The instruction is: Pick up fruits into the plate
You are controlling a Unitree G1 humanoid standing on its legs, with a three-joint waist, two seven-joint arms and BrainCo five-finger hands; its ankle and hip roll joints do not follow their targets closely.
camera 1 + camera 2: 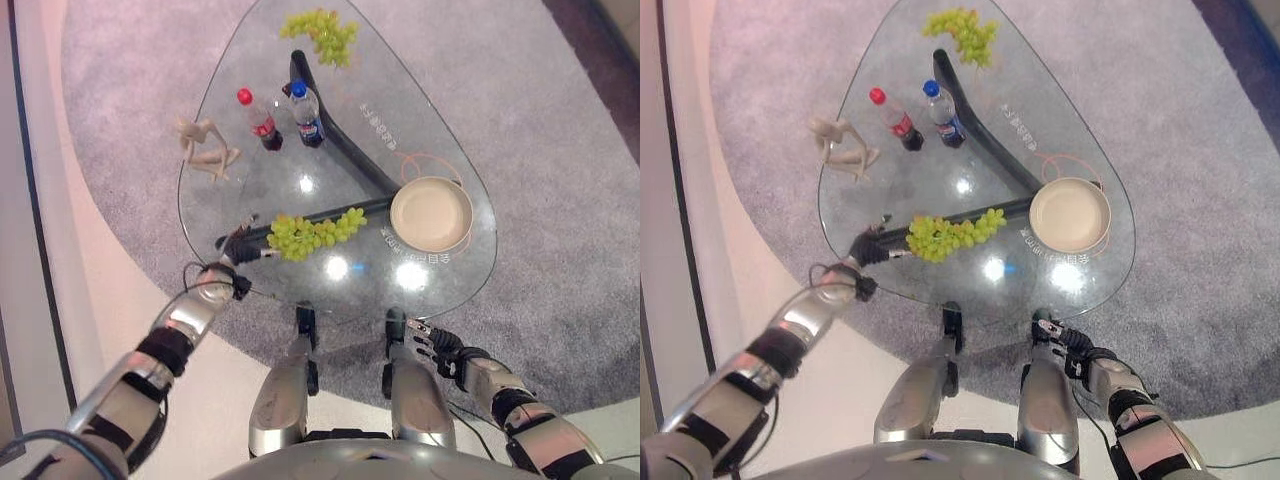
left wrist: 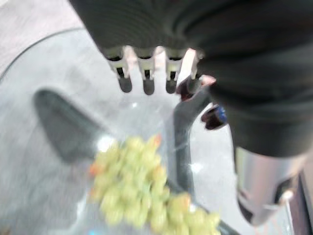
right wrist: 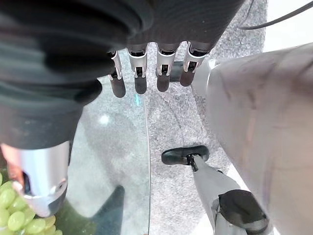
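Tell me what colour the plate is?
Cream plate, clearest in the left eye view.

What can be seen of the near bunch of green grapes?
The near bunch of green grapes lies on the glass table, stretched sideways, over the table's dark frame bar. It looks like many small round yellow-green berries, whole and loose-ended. The left hand is just beside its end, open, not gripping it. The plate stands apart, empty.

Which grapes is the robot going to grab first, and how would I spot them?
Probably these: find the glass table, then its edge closest to the robot. The near bunch of green grapes lies there, between the left hand and the beige plate. The other bunch sits at the far tip, beyond the two bottles.
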